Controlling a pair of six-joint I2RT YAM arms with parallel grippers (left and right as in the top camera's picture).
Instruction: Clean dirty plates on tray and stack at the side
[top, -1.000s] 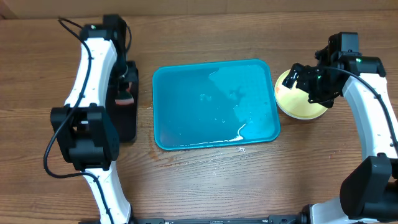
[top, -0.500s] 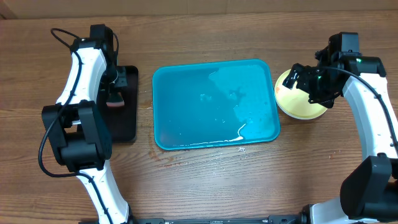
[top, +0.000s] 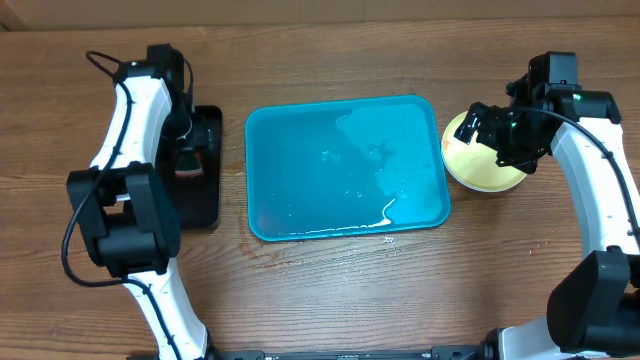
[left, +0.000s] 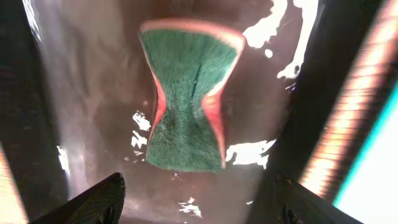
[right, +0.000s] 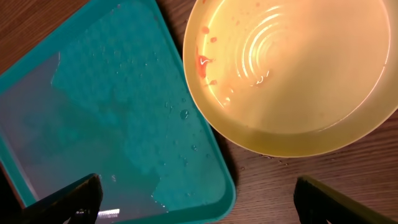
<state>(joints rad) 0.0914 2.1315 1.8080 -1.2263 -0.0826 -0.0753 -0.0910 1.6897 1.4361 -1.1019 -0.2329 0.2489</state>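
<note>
Both open, nothing held.
Left pincer (left: 196, 205) above sponge (left: 186, 106) on black tray (top: 200, 195); right pincer (right: 202, 205) above yellow plate (right: 292, 74) beside blue tray (right: 93, 124).

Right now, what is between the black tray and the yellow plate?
The big, wet turquoise tray sits between the black tray and the yellow plate. The overhead view shows it best.

Open tabletop (top: 330, 290) runs along the near side of the tray (top: 300, 170); the yellow plate (top: 475, 172) crowds its right rim.
</note>
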